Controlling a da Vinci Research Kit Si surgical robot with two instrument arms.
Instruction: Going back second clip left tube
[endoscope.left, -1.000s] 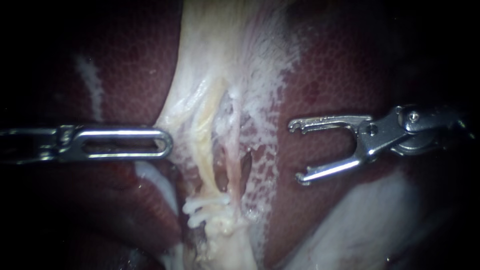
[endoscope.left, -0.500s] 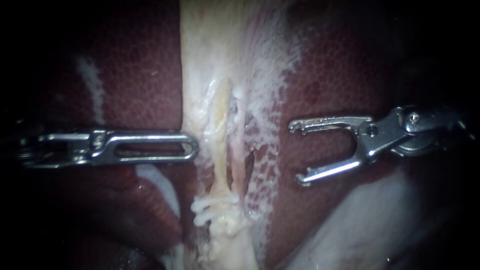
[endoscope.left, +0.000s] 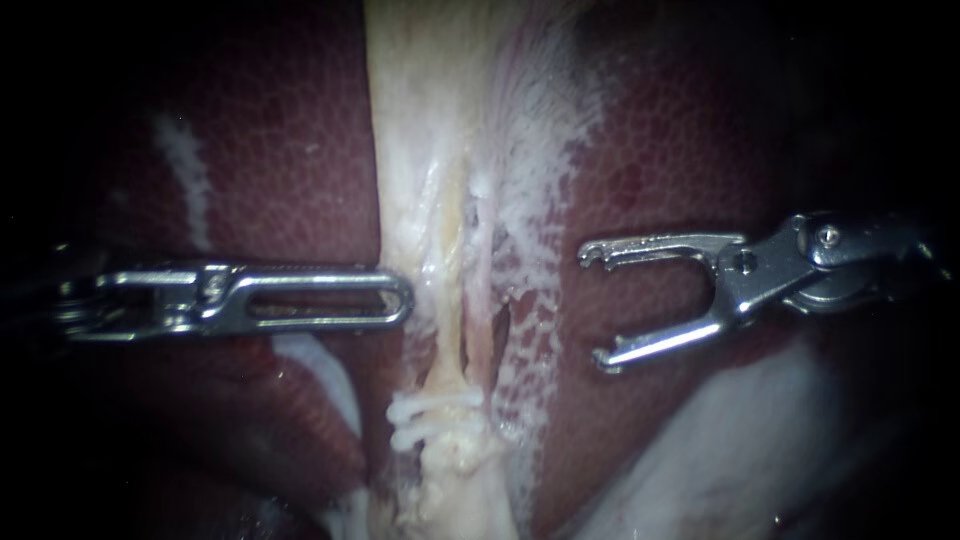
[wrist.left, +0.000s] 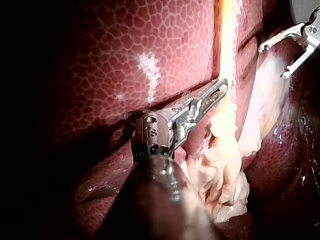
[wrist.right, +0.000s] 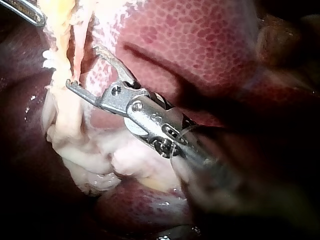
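Two instruments on record, taken from the left across. At far left, over dark liver (endoscope.left: 270, 150): left instrument (endoscope.left: 403, 300), shaft level, jaws pressed together and judged to be pinching the edge of the pale tissue (endoscope.left: 410, 120) sheet at the tip; no gap visible between them in the left wrist view either. Just beyond that tip: left tube (endoscope.left: 447, 335), a yellowish strand running down the middle of the sheet, with a thinner pinkish right tube (endoscope.left: 482, 300) close beside it and a dark slit between the two. Lower on the left tube: white clips (endoscope.left: 430, 412), reading as two bars stacked close, seated across the strand. Well apart to the right, over bare liver: right instrument (endoscope.left: 595, 305), jaws spread wide, hooked tips empty, touching nothing. Assessment of progress: second clip judged already placed on the left tube, withdrawal still under way, with the left instrument still closed on the sheet's edge. Against the frame of a second ago: left instrument advanced toward the tube, pale tissue no longer drawn out sideways to a point but hanging nearly straight, so traction judged eased; clips shifted slightly right with the tube, right instrument unchanged against the surrounding liver.
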